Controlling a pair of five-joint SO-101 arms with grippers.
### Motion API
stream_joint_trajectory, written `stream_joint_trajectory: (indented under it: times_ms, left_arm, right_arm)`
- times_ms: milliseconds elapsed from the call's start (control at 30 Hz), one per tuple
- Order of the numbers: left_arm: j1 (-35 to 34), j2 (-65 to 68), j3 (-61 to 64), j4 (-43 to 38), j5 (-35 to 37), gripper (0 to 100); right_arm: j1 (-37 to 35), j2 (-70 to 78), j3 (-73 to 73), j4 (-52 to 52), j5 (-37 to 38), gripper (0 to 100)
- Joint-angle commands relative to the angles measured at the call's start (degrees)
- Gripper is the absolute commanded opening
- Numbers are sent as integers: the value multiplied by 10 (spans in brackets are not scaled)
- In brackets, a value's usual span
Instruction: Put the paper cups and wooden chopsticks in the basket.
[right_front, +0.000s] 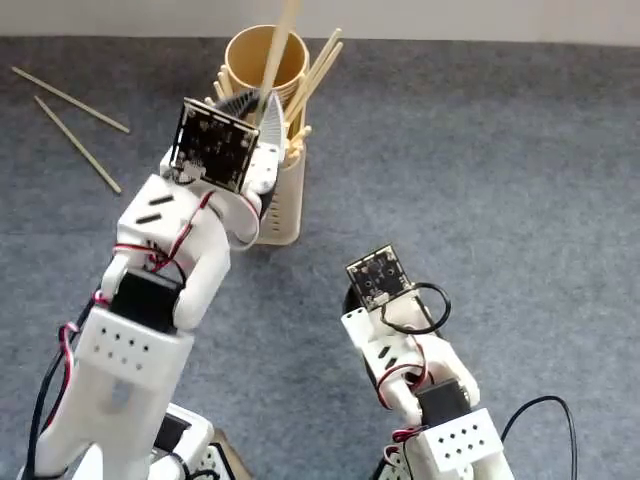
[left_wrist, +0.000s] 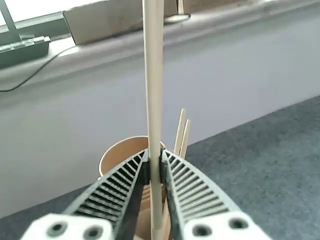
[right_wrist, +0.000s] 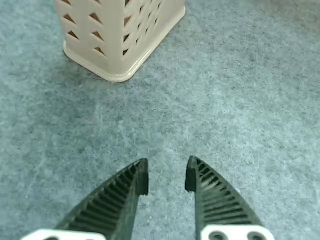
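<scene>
Two loose chopsticks (right_front: 70, 98) lie on the carpet (right_front: 480, 150) in the high view, well apart from the basket (right_front: 285, 205) and not yet collected. The left claw (right_front: 258, 108) hangs over the cup (right_front: 265, 60) that stands in the basket, pinching one chopstick (right_front: 283, 30) upright. My worry is an off-centre release. The stick could hit the cup's rim or the leaning chopsticks (right_front: 320, 65) already there and tip out onto the carpet. A claw brought too low could also knock the tall, narrow basket over. The arm covers the basket's near side, so I cannot tell how many cups it holds. The top of the held chopstick is cut off.

From the left wrist, the jaws are closed tight on the chopstick (left_wrist: 152, 75), with the cup (left_wrist: 117, 152) directly behind. The stick's lower end is hidden between the fingers (left_wrist: 190, 185), so I cannot tell whether it has entered the cup. A slanted grip would probably send it wide when released.

From the right wrist, the right claw (right_wrist: 166, 175) is slightly parted and holds nothing. It sits over bare carpet, with the basket (right_wrist: 115, 35) ahead of it and apart. The basket's top is cut off, so its contents cannot be seen here.
</scene>
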Motion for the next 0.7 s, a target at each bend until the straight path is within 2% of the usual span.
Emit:
stream_joint_trajectory:
  times_ms: [0, 167, 433, 600, 667]
  left_arm:
    - [-22, 105, -73, -33, -5, 4]
    - [-45, 187, -142, -54, -5, 4]
    - [-58, 231, -115, -56, 0, 11]
    - [-70, 211, -77, -56, 62, 156]
    - [-76, 209, -76, -55, 62, 157]
  right_arm:
    - [-3, -5, -3, -9, 2, 139]
    - [-4, -5, -3, -9, 2, 139]
    - [-4, -5, -3, -9, 2, 139]
    - [-4, -5, -3, -9, 2, 139]
    - [-4, -5, -3, -9, 2, 139]
